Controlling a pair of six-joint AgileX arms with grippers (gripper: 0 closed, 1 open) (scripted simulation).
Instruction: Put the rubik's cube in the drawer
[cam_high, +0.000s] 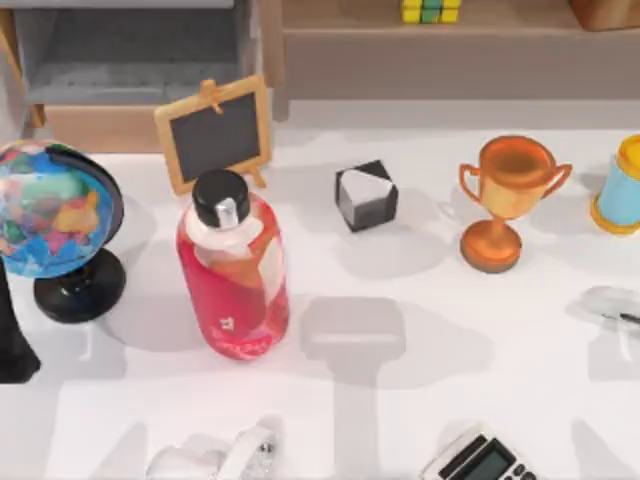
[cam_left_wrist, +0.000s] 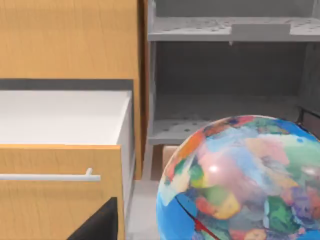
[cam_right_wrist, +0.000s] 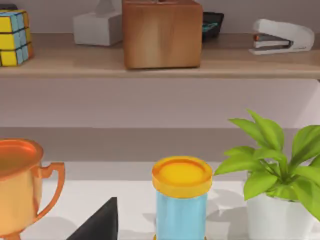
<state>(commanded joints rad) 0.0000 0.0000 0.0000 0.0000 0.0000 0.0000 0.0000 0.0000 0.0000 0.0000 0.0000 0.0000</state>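
Yellow and green squares mark the rubik's cube (cam_high: 431, 10), sitting on the long wooden shelf (cam_high: 500, 30) behind the trophy (cam_high: 505, 200) and well to the right of the drawer (cam_high: 130, 60) (its white inside faces up, so it looks already open). Nothing has taken the cube yet. I judge the right arm suits the reach: lift over the trophy, descend squarely onto the cube. Whether either gripper's fingers are open or closed, I cannot tell.
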